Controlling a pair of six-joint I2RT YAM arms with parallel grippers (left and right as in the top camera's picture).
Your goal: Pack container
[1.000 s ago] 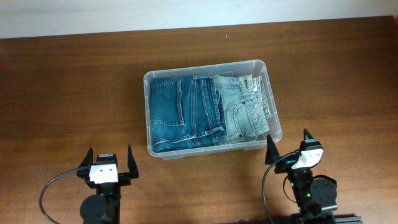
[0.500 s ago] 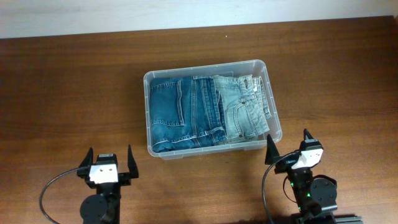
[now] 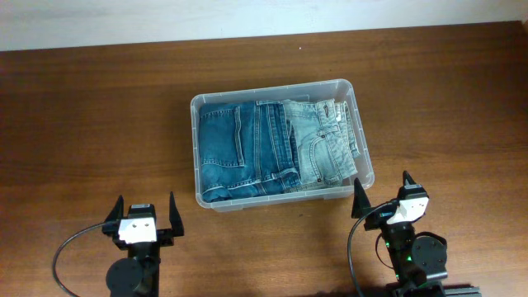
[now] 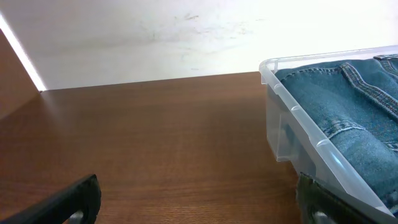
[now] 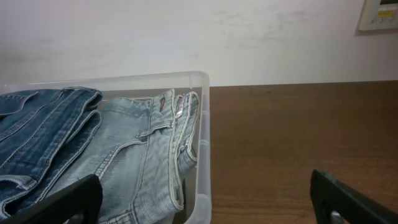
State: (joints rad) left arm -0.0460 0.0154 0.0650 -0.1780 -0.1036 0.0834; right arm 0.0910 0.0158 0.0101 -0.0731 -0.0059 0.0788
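Note:
The clear plastic container [image 3: 195, 148] stands in the middle of the brown table. Folded dark blue jeans [image 3: 239, 148] fill its left side and lighter blue jeans [image 3: 326, 144] its right side. My left gripper [image 3: 146, 200] is open and empty, near the table's front edge, in front of and left of the container's front left corner. My right gripper [image 3: 381, 181] is open and empty, just off the front right corner. In the left wrist view the container's rim [image 4: 298, 115] and dark jeans [image 4: 336, 99] lie to the right. The right wrist view shows the light jeans [image 5: 137, 149] behind the rim [image 5: 204, 137].
A white wall [image 3: 247, 16] runs along the table's far edge. A pale wall panel [image 5: 379, 15] shows at the upper right in the right wrist view. A black cable [image 3: 66, 247] loops beside the left arm's base. Bare wood surrounds the container.

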